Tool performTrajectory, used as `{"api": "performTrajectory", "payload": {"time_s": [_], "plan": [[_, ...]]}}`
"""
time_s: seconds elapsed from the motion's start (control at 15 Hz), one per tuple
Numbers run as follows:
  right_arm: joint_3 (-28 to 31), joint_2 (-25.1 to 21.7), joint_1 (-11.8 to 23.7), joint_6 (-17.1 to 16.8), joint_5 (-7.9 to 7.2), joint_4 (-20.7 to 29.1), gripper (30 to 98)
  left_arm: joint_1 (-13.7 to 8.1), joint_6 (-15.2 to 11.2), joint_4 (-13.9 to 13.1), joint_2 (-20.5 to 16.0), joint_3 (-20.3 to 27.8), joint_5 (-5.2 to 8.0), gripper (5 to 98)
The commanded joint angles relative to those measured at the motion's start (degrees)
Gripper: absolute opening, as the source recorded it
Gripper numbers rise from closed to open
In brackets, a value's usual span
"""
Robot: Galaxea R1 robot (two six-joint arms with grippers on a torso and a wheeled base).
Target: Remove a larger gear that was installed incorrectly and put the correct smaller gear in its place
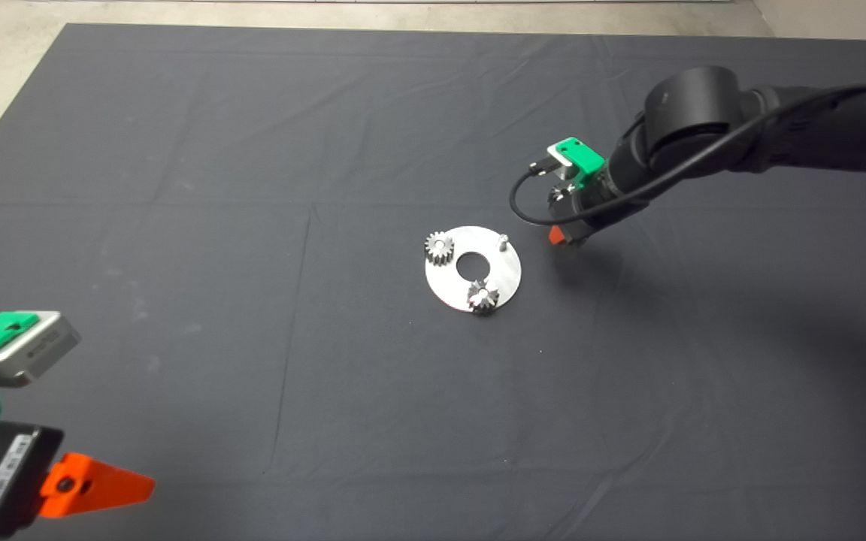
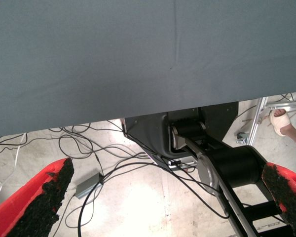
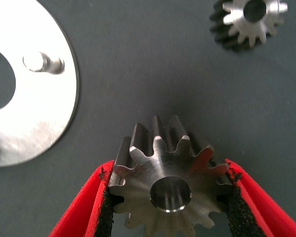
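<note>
Larger gear [image 3: 170, 182] clamped in your right tool [image 3: 168, 172], lower teeth cropped.
Dark steel, glinting edges, just beside the plate [image 3: 37, 123]; left tool [image 2: 165, 168] agape.

A robotics lab — dark mat [image 1: 177, 150], floor cables [image 2: 89, 158], concrete floor [image 2: 138, 197].
</note>
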Motion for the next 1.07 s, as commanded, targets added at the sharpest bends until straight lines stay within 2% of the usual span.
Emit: {"api": "performTrajectory", "payload": {"time_s": [0.0, 0.53, 1.0], "plan": [[3.3, -2.2, 1.2, 0.8, 0.31, -0.4, 49.3, -0.5, -0.1, -0.8, -0.1, 0.9, 0.45, 98.1], [4.0, -2.5, -3.4, 1.4, 0.31, -0.6, 49.2, -0.5, -0.1, -0.8, -0.2, 0.9, 0.63, 98.1], [4.0, -2.5, -3.8, 1.5, 0.31, -0.6, 49.1, -0.5, -0.1, -0.8, -0.2, 0.9, 0.54, 98.1]]}}
